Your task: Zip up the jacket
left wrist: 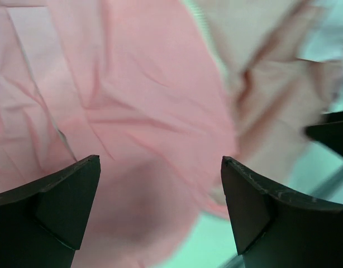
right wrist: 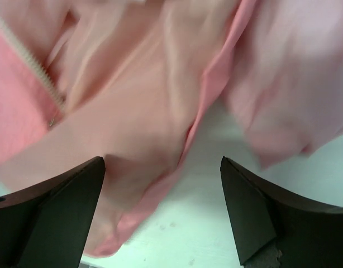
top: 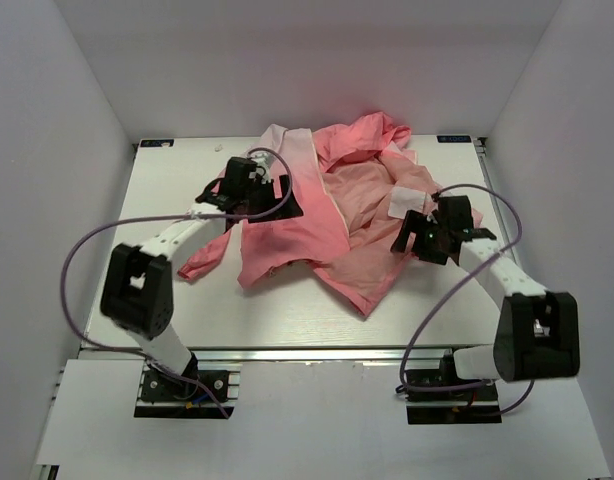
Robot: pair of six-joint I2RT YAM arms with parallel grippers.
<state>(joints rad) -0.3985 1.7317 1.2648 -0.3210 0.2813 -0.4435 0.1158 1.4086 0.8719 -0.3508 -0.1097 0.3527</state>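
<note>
jacket [top: 317, 215] lies crumpled and unzipped on table [top: 287, 322].

The pink jacket [top: 322, 220] lay crumpled and open-fronted toward twelve o'clock on the table [top: 187, 300], its white zipper [right wrist: 32, 61] unfastened.

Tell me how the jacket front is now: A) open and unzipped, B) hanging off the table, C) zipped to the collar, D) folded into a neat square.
A: the jacket lies spread open with its paler lining showing, and the zipper teeth run along one free edge.
</note>
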